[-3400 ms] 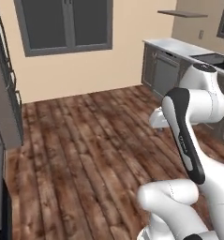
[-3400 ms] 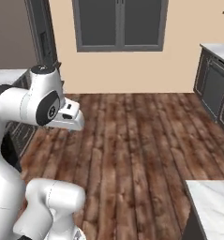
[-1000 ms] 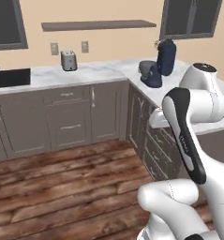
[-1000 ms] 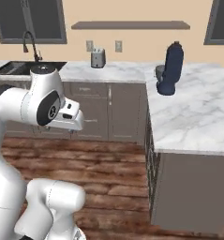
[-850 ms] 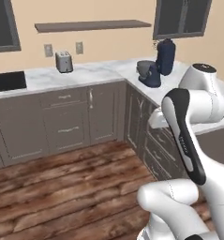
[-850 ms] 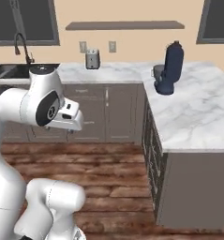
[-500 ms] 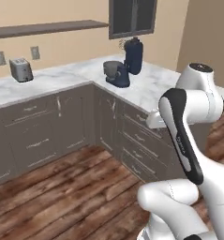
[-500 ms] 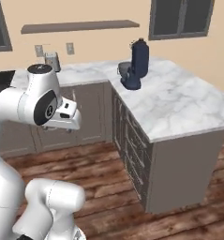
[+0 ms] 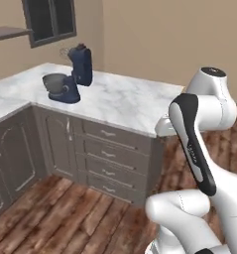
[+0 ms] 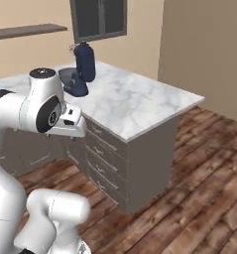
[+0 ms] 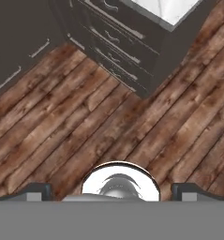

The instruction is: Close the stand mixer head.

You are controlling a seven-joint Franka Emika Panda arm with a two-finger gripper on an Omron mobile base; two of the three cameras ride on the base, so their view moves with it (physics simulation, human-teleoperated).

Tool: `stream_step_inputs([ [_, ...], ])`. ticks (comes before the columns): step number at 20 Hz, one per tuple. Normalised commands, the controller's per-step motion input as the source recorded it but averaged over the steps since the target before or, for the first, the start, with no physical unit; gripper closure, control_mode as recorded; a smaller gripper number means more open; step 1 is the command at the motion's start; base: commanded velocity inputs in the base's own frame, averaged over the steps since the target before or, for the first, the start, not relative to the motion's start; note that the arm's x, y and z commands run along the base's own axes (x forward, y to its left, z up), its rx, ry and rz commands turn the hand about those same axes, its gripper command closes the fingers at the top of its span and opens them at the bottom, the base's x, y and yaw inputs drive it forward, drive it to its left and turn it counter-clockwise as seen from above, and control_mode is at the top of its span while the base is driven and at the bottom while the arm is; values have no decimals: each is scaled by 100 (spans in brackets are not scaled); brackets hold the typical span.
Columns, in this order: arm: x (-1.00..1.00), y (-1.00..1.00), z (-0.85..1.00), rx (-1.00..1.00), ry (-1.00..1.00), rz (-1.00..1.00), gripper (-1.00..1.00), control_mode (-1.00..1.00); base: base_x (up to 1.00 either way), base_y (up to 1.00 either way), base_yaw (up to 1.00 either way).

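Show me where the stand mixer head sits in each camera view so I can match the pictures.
Left base view: stand mixer head, upper left, tilted up over the grey bowl.
Right base view: upper left of centre, in front of the window.
Hand view: not in it; floor and drawers.
Shared landmark: the marble counter.

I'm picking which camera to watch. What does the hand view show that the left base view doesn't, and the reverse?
Hand view alone: the hand pointing down at the wooden floor, fingertips wide apart. Left base view alone: the stand mixer head tilted up above its grey bowl, and the window. Both show the marble counter edge and the dark drawers.
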Motion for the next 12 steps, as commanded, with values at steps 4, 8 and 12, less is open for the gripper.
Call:
stream_step_inputs([
  [4, 0, 0, 0, 0, 0, 0, -100, 100, 2, 61, -75],
  [8, 0, 0, 0, 0, 0, 0, -100, 100, -12, 80, -64],
  [12, 0, 0, 0, 0, 0, 0, -100, 100, -6, 99, -54],
])
